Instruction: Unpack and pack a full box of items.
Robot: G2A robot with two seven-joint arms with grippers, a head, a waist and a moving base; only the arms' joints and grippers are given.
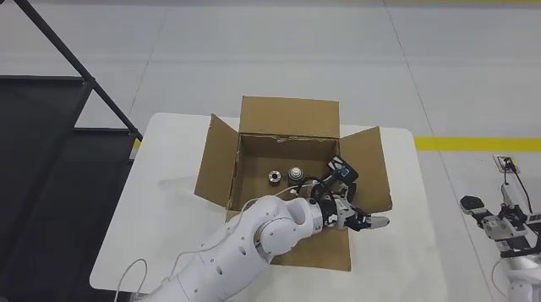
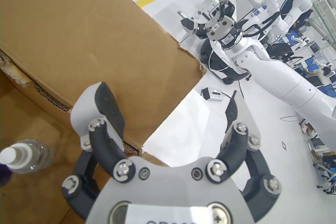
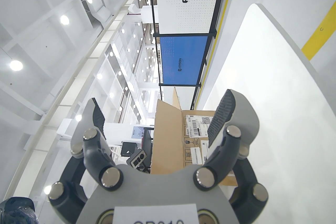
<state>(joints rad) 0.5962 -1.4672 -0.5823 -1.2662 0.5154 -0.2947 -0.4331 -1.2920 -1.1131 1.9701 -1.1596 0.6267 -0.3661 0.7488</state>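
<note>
An open cardboard box [image 1: 287,129] stands on the white table [image 1: 169,200]. Inside it are a clear bottle with a white cap [image 1: 295,172], a small round metal item [image 1: 275,175] and a dark blue-black item [image 1: 342,170]. My left gripper [image 1: 372,221] hovers over the box's front right corner, open and empty. In the left wrist view the left gripper [image 2: 170,107] stands beside the box's right flap [image 2: 78,25], with the bottle [image 2: 23,156] to its left. My right gripper [image 3: 160,109] is open and empty, off the table's right side [image 1: 489,214], facing the box [image 3: 168,141].
The table [image 3: 262,104] has bare room left of the box and along its front edge. A black metal frame [image 1: 76,74] stands at the left. A yellow floor line [image 1: 473,143] runs to the right. Other robots [image 2: 288,1] stand in the room behind.
</note>
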